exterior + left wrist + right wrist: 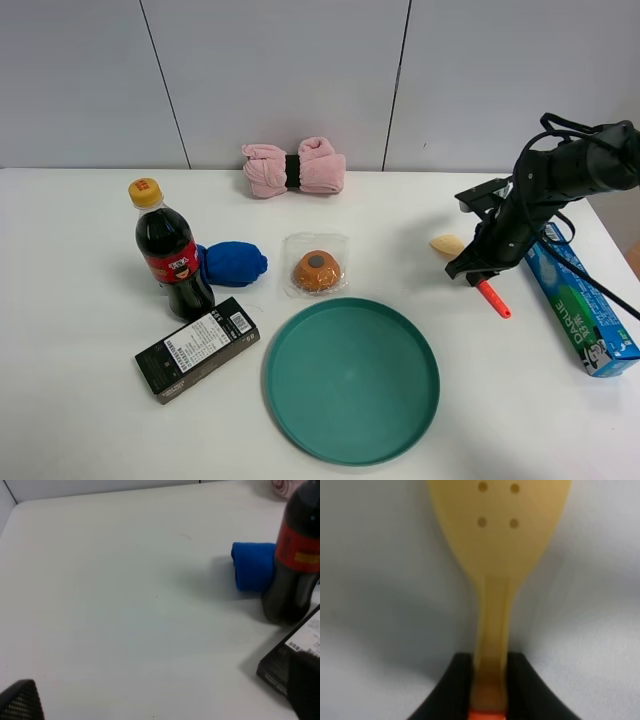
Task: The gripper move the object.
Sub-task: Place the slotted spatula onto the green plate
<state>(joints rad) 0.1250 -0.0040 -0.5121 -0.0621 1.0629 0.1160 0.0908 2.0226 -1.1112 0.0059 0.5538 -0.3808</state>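
1. White table (80,400) fills the scene; grey panel wall behind it.
2. Round teal plate (352,380), near-centre, nothing on it.
3. Black right arm (570,170) w/ looped cables comes in from the far right and slopes down toward the table.
4. Long blue carton (585,310) lies at the right edge, just right of that arm.
5. Cola bottle (168,250), yellow cap, red label, stands upright on the left.
6. Black box (198,348) w/ white label lies flat, near side of the bottle, left of the plate.
7. Pink rolled towel (295,168) w/ dark band, far-centre, by the wall.
8. Blue cloth (235,264) sits touching the bottle's right side.
9. Round orange-brown item in clear wrap (317,268), just far of the plate rim.
10. Right gripper (478,270): jaws narrow, clamped on the spatula's neck where tan meets orange.
11. Spatula (447,244): on the table's right side, between wrapped item and carton, far-right of the plate. Tan holed blade points left/far, orange handle sticks out near/right. We can't tell if it's lifted off the table.
12. Left gripper (162,700): only its tips show at the wrist view's edges, jaws wide, nothing between; it's left of the bottle.
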